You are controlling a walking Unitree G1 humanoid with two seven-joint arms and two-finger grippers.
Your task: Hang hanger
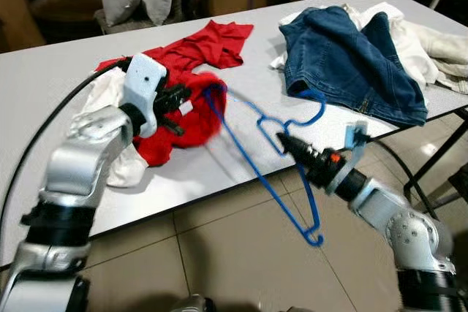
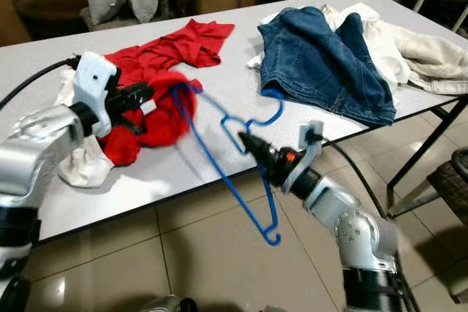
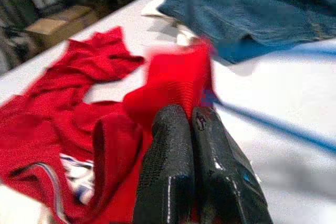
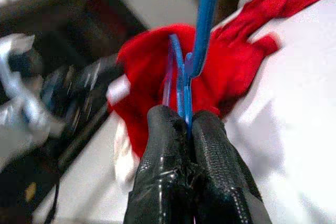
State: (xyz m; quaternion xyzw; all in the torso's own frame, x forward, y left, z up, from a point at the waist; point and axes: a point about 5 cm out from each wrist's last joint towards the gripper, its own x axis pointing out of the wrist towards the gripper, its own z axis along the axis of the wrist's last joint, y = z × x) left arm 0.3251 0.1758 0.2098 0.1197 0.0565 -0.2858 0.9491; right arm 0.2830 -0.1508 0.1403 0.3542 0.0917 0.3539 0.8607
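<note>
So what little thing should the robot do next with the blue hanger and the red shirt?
Probably push the blue hanger further into the red shirt. The right pincer grips its neck, one end already sits in the cloth, and the left pincer pinches that shirt.

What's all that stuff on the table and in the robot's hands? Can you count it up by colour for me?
Red: 1, the red garment gripped by the left hand.
Blue: 2, the blue hanger pinched in the right hand, and the jeans.
White or cream: 3, the white cloth under the red one, the white garment under the jeans, and the cream garment.
Total: 6.
</note>
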